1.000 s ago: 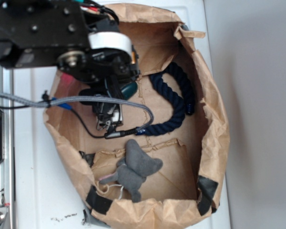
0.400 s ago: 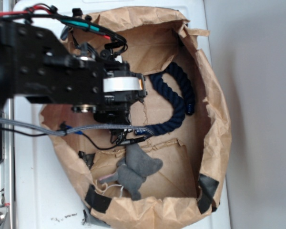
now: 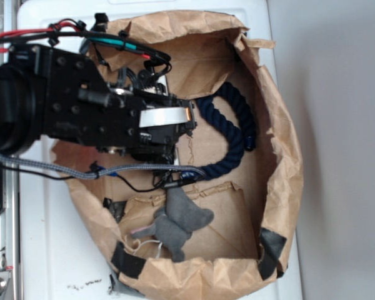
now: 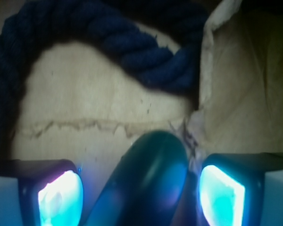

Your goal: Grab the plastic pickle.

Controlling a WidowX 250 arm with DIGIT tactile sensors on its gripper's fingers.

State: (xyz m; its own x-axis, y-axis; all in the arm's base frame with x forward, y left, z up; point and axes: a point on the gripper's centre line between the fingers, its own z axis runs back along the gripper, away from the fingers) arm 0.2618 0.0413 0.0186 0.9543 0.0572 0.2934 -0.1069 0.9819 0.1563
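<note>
Since a second ago my arm has swung down and right across the paper bag [image 3: 281,156], and the dark green end that showed beside my wrist then is now covered in the exterior view. No brand, label or readable writing in either view; the white band on my wrist carries no text I can make out.

End effector [image 4: 141,190]: fingers [image 4: 221,195] are parted, one on each side of the plastic pickle [image 4: 148,179], which lies between them with its rounded end pointing up-frame toward the navy rope [image 4: 132,47]. I see a thin gap on the right side; contact on the left I can't tell. Not clamped on it as far as the wrist view shows. Pads glow cyan, washing out their surface detail.

Pickle sits on the brown paper floor, just short of a torn seam [image 4: 85,126]; its lower part is cut off by the frame edge.

Exterior: my arm [image 3: 81,115] hides the pickle entirely. Rope [image 3: 234,134] curves along the bag's right side, its lower end partly behind my cable. Grey plush elephant [image 3: 178,222] lies near the bag's lower rim, close to the rope's lower end. Bag rests on a white worktop [image 3: 50,250].
</note>
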